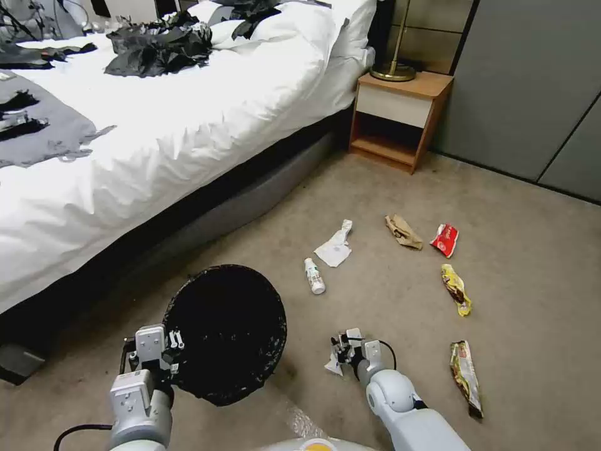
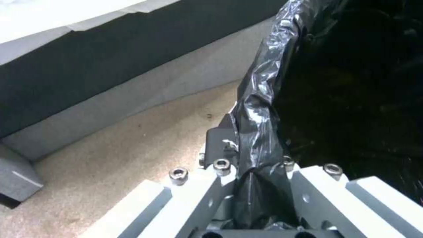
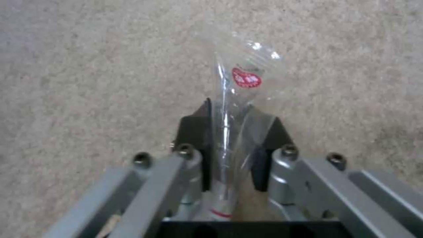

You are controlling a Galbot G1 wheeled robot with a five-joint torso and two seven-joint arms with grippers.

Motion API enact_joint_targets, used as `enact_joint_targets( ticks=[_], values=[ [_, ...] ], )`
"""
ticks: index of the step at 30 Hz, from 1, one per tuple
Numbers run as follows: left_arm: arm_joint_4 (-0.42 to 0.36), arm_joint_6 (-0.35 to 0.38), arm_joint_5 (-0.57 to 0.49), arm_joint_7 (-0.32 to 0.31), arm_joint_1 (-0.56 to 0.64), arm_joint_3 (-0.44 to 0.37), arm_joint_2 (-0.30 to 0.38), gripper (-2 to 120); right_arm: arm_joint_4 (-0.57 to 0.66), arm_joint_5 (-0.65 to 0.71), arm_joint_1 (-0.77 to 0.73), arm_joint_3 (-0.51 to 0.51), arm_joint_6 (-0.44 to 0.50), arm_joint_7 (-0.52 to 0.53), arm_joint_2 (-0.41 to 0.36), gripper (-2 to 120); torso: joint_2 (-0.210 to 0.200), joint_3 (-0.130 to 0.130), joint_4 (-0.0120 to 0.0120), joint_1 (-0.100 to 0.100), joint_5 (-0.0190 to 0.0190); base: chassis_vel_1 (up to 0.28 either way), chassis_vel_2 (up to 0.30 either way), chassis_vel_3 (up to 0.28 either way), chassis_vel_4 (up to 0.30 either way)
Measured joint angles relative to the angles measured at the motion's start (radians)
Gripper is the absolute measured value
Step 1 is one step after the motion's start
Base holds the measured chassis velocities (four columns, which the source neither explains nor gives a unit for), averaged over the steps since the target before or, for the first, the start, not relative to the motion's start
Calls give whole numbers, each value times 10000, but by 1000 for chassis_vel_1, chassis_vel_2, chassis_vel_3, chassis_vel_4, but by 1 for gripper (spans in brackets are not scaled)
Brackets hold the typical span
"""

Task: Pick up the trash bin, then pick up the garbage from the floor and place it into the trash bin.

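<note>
I've got the left gripper clamped on the trash bin rim, black liner pinched between fingers, bin tilted just beside the bed edge. Right gripper pinches a clear wrapper w/ red logo over open carpet. Bottle, tissue & other wrappers lie ahead, well apart.
</note>
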Motion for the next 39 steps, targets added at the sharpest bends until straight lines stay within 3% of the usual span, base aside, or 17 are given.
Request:
enact_joint_targets(
  ticks=[3,12,19,26,28,29,32,33,35,39],
  values=[
    [6,31,-4,-2,-41,12,8,1,154,-15,-35,3,38,1,-40,2,-2,3,3,1,5,0,0,0,0],
    [24,44,-6,-3,-57,21,22,1,378,-170,-158,-26,252,-5,-66,0,-3,4,4,2,9,0,0,0,0],
    [59,48,-6,-3,-69,32,48,1,1450,-215,-495,187,459,23,-304,0,-3,4,1,2,4,0,0,0,0],
    [171,97,-29,3,-90,104,125,1,3547,-231,-955,656,1337,46,-651,0,-3,5,-2,2,3,0,0,0,0],
    [255,193,-132,11,-79,165,203,1,5181,-229,-1062,820,2787,-731,-763,0,-3,4,2,2,2,0,0,0,0],
    [255,193,-132,11,-79,165,203,1,5181,-229,-1062,820,2787,-731,-763,0,-3,4,2,2,2,0,0,0,0],
    [312,291,-232,46,-83,226,232,1,7112,-239,-1089,843,4215,-2201,-893,0,-3,3,2,1,1,0,0,0,0],
    [312,291,-232,46,-83,226,232,1,7112,-239,-1089,843,4215,-2201,-893,0,-3,3,2,1,1,0,0,0,0],
    [313,353,-264,72,-83,325,229,1,8532,-271,-1206,584,4662,-3001,-1020,0,-2,3,2,2,1,0,0,0,0],
    [315,389,-267,83,-81,393,226,1,9541,-423,-1507,149,4842,-3469,-1185,0,-3,3,0,1,2,0,0,0,0]
  ],
)
